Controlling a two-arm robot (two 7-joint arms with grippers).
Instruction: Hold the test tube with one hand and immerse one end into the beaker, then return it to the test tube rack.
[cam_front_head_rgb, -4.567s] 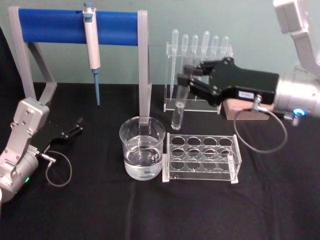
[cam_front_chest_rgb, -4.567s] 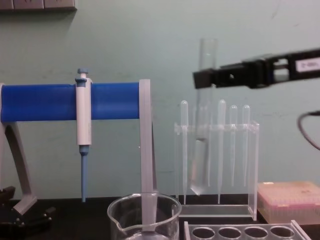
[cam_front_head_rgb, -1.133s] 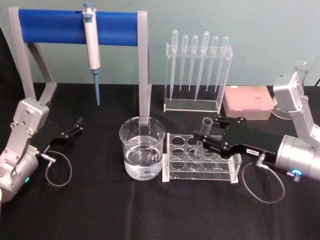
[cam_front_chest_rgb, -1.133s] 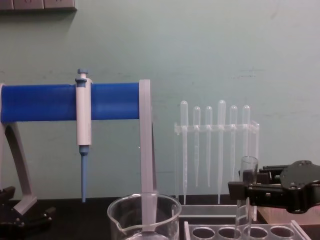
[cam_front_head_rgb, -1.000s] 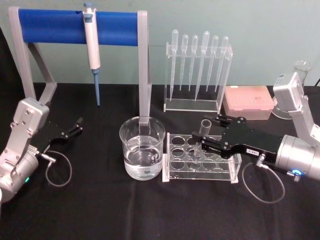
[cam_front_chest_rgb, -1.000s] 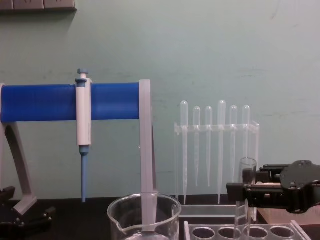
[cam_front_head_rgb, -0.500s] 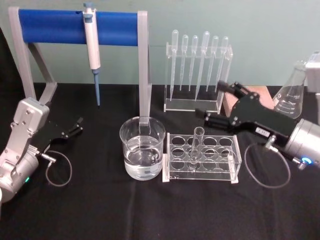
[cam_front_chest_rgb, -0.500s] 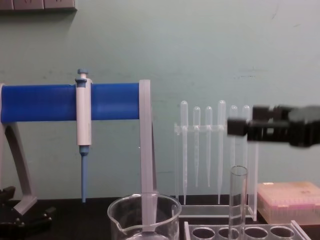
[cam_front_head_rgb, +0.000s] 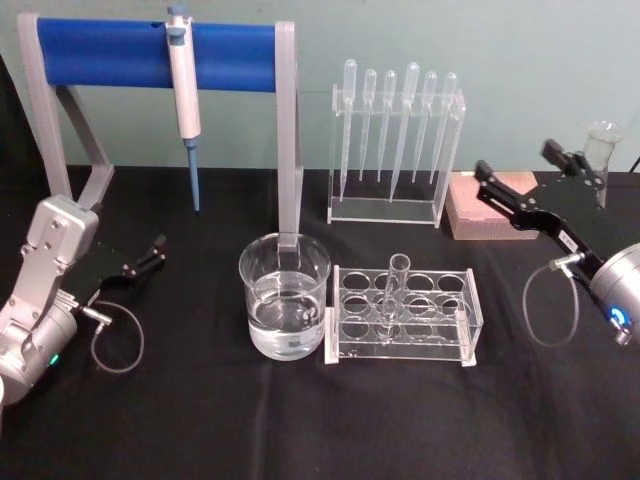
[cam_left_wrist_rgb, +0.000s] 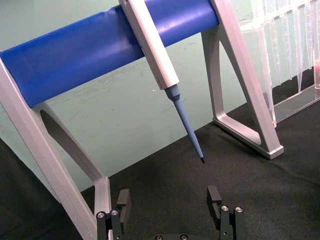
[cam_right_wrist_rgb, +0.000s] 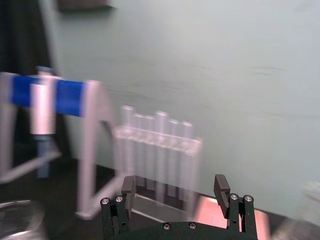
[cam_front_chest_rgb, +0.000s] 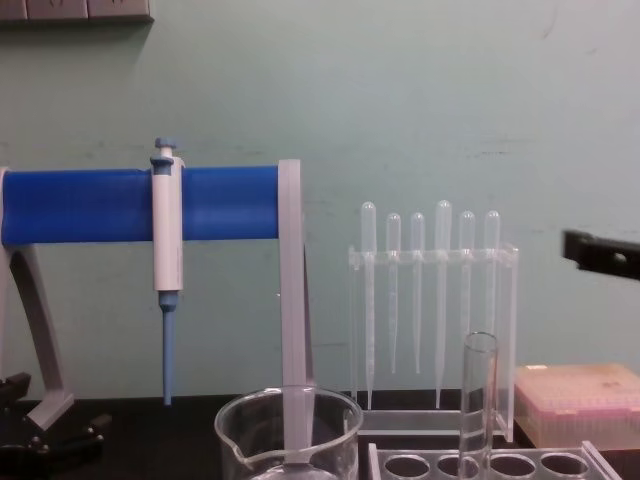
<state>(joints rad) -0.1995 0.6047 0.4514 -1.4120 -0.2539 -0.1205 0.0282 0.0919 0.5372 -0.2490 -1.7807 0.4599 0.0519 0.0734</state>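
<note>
head view: right gripper (cam_front_head_rgb: 528, 187), jaws wide, has withdrawn from test tube (cam_front_head_rgb: 392, 291) in rack (cam_front_head_rgb: 404, 316).

We saw a matt black cloth (cam_front_head_rgb: 300, 420) covering the table across the frame's bottom. The beaker (cam_front_head_rgb: 285, 295) at centre and the test tube (cam_front_head_rgb: 392, 290) just right of it were glossy clear glass. The rack (cam_front_head_rgb: 405, 315) looked like clear smooth plastic. At upper left, the stand's (cam_front_head_rgb: 155, 50) blue bar was glossy, its legs matt grey.

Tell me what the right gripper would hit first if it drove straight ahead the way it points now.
Probably the pipette rack: the open right gripper faces it in its wrist view, above the pink tip box. Depth is unclear.
</note>
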